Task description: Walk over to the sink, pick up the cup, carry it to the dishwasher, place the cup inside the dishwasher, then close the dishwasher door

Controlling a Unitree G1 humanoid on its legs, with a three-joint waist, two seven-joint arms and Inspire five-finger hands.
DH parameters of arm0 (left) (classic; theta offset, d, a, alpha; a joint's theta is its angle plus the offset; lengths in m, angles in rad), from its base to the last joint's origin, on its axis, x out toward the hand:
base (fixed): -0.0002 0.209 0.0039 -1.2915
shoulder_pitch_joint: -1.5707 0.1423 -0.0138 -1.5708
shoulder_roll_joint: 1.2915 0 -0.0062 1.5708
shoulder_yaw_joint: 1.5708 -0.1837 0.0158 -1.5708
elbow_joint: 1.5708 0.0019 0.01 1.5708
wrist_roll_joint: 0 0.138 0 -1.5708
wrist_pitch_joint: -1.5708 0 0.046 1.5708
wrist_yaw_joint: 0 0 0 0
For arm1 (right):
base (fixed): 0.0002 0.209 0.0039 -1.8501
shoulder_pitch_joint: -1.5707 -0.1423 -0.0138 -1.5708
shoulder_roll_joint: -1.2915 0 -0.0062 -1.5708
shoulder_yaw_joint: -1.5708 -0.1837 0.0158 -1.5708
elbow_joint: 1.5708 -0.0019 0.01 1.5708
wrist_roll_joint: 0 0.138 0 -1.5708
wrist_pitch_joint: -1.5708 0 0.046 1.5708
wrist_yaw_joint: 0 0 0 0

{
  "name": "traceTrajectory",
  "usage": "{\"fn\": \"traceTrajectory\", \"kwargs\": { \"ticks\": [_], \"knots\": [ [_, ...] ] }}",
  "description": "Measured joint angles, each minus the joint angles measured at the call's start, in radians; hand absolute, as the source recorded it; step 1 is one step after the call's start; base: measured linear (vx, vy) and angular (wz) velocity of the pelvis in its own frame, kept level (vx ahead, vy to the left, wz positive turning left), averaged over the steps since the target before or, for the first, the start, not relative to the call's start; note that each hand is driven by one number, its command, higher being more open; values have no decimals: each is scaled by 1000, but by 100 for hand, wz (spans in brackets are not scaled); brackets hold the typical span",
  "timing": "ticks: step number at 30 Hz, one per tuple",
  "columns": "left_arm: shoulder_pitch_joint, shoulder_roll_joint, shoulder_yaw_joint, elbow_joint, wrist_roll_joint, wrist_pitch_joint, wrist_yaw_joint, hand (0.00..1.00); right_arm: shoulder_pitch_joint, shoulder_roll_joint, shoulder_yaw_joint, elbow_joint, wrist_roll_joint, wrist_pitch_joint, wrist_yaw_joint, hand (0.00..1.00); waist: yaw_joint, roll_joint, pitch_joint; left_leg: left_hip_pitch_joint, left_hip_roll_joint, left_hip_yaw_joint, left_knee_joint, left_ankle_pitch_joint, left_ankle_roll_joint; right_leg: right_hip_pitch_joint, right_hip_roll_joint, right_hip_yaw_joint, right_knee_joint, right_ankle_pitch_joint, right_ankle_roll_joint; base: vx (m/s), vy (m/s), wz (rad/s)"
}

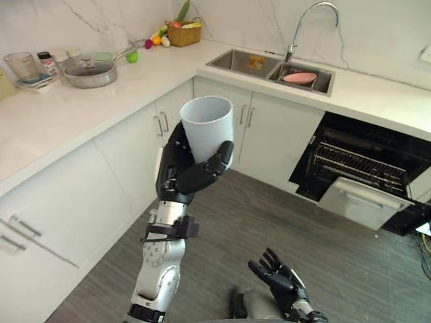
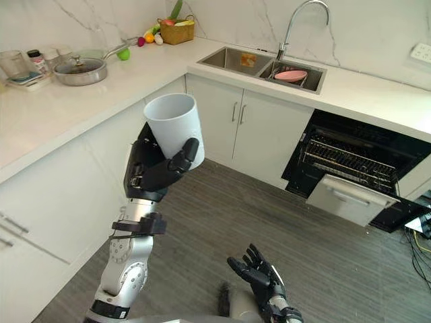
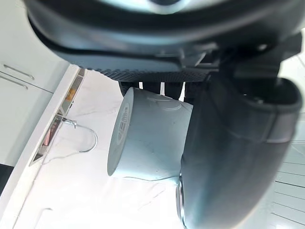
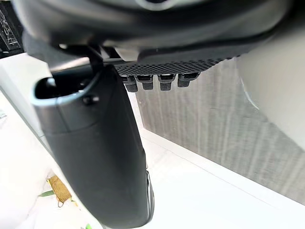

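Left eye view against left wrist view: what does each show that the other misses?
Left eye view: the open dishwasher, the open right hand, the pan on the counter. Left wrist view: fingers behind the cup. Both: the white cup, the left hand curled round it, the faucet and the sink.

On the white bench (image 1: 54, 121) a lidded pan (image 1: 89, 71) stands by a small green round thing (image 1: 132, 57) — a clear jug (image 1: 20, 65) and jars (image 1: 44, 59) just beyond. A wicker basket (image 1: 183, 35) of produce sits in the corner. A curved tap (image 1: 295, 37) arches over a pink dish (image 1: 300, 78). White cupboards (image 1: 276, 134) below — grey plank floor (image 1: 269, 229).
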Motion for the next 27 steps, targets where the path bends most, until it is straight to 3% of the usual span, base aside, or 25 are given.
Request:
{"fn": "traceTrajectory", "kwargs": {
  "ticks": [1, 2, 4, 5, 7, 9, 10, 12, 14, 16, 18, 19, 20, 21, 23, 25, 26, 27],
  "knots": [
    [10, -4, 2, -10, -1, -3, -3, 0, 11, -14, 40, -37, -4, 10, -35, 100, -1, 3, -5, 24, 12, 4, 30, -28, -25, 5, -5, -18, 48, 85, -28, 527, -152, 38],
    [23, -18, 3, -13, -2, -4, -4, 0, 12, -44, 60, -60, -5, 14, -57, 100, -1, 38, -7, 27, 43, 10, 61, -38, -32, 4, 20, -33, 88, 43, -33, 635, -196, 6],
    [42, -29, 17, -45, -2, -6, -5, 0, 46, -73, 90, -224, -3, 29, -191, 100, -1, 102, -12, -34, 110, 41, 310, -14, -56, 30, 85, -48, 159, -72, -62, 737, -236, -20],
    [44, -33, 21, -50, -2, -6, -4, 0, 59, -68, 89, -273, -2, 32, -216, 100, -1, 112, -11, -65, 128, 52, 408, 20, -66, 47, 105, -44, 169, -98, -68, 610, -193, -42],
    [58, -46, 19, -55, -2, -6, -13, 0, 113, -40, 74, -460, 8, 31, -265, 100, 0, 120, -5, -270, 206, 75, 845, 315, -120, 146, 161, -15, 153, -168, -101, 575, -152, -47],
    [87, -55, 9, -56, -4, -6, -41, 0, 143, -28, 54, -538, 20, -19, -277, 100, 1, 111, 6, -402, 242, 96, 1024, 297, -91, 258, 187, 17, 96, -200, -133, 548, -109, -54],
    [100, -53, 11, -56, -5, -7, -55, 0, 155, -25, 38, -585, 40, -60, -279, 100, 18, 107, 9, -467, 244, 117, 1033, 267, -66, 320, 190, 61, 56, -211, -147, 520, -64, -85],
    [117, -43, 24, -70, -12, -18, -66, 0, 153, -30, 15, -684, 58, -92, -280, 100, 38, 108, 7, -539, 249, 174, 936, 207, -55, 391, 190, 152, 2, -215, -150, 501, 37, -129],
    [119, -44, 26, -84, -24, -38, -75, 0, 149, -35, 1, -797, 60, -117, -279, 100, 48, 105, 6, -558, 252, 225, 709, 173, -46, 436, 190, 233, -22, -213, -140, 525, 130, -138],
    [134, -41, 23, -124, -23, -44, -76, 0, 111, -45, -12, -927, 86, -133, -277, 100, 52, 93, 1, -545, 191, 158, 319, 173, -40, 448, 183, 361, -9, -241, -132, 622, 295, -161],
    [146, -29, 20, -143, -21, -43, -73, 0, 86, -36, -16, -983, 97, -146, -278, 100, 53, 73, -2, -527, 130, 43, 147, 211, -43, 446, 168, 440, 35, -295, -114, 447, 285, -151],
    [169, -25, 19, -160, -21, -44, -71, 0, 85, -24, -16, -1028, 97, -154, -280, 100, 55, 71, -9, -513, 104, -24, 106, 301, -48, 449, 162, 504, 83, -358, -83, 402, 298, -137],
    [185, -17, 19, -165, -21, -45, -73, 0, 87, -14, -13, -1039, 97, -158, -279, 100, 56, 61, -16, -502, 97, -9, 132, 307, -80, 452, 150, 536, 109, -393, -66, 492, 367, -150],
    [210, -4, 17, -163, -23, -39, -77, 0, 113, 33, -9, -1055, 97, -158, -287, 100, 44, 22, -33, -498, 75, 37, 204, 242, -39, 445, 114, 580, 150, -422, -38, 445, 331, -103],
    [221, 1, 18, -163, -28, -39, -87, 0, 149, 59, -6, -1076, 97, -151, -289, 100, 49, 7, -43, -492, 74, 85, 262, 184, -31, 444, 89, 606, 164, -414, -15, 439, 334, -107],
    [221, 6, 20, -164, -46, -38, -97, 0, 159, 71, 9, -1081, 97, -147, -290, 100, 48, 1, -45, -442, 76, 145, 244, 150, -20, 402, 77, 564, 258, -389, 31, 260, 210, -99],
    [221, 6, 19, -164, -50, -35, -100, 0, 159, 74, 22, -1081, 97, -146, -294, 100, 48, -1, -44, -396, 75, 185, 207, 137, -18, 354, 72, 510, 364, -368, 82, 211, 176, -112],
    [221, 8, 19, -164, -50, -31, -100, 0, 158, 72, 47, -1078, 97, -140, -299, 100, 51, -7, -39, -315, 73, 245, 148, 127, -12, 260, 41, 414, 545, -310, 162, 197, 167, -144]
  ]
}}
